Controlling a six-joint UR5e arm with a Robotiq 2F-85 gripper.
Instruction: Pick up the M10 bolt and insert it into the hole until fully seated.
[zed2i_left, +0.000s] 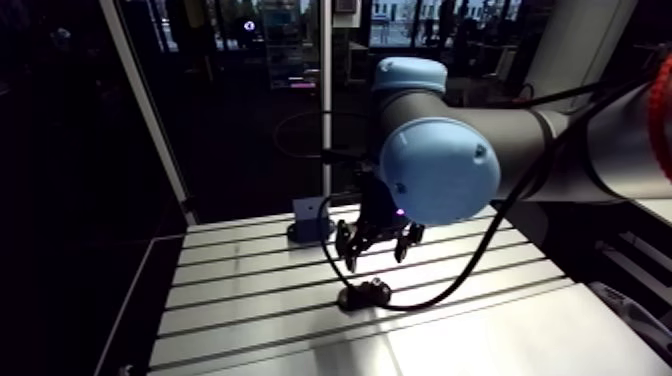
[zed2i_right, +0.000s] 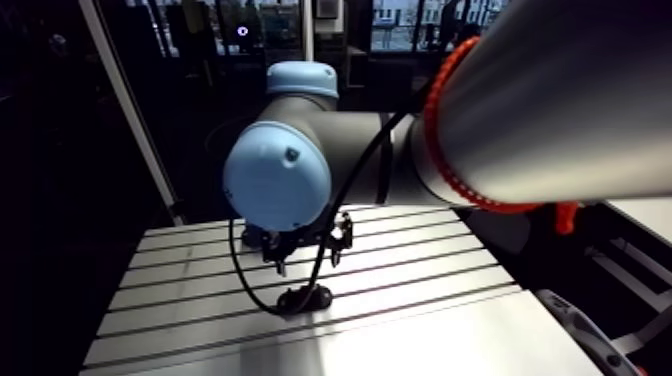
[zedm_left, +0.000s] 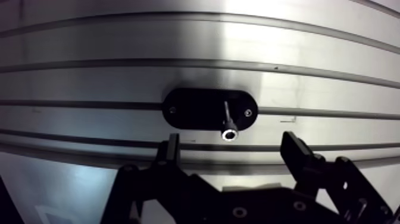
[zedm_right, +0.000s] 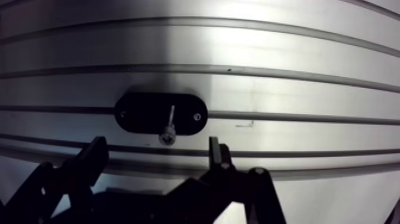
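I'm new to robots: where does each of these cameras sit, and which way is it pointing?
Arm view: rides on the arm's upper link, looking forward and down at the slotted aluminium table; the light-blue joint cap, wrist and two-finger gripper show.
Wrist view: sits on the wrist, looking down past the gripper at the black oval holder with a silver bolt standing in it; two open black fingers show.
Shared: table, holder and gripper appear in both.

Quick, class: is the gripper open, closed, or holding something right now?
Gripper: open, fingers apart, holding nothing; the bolt stands untouched in the black holder.
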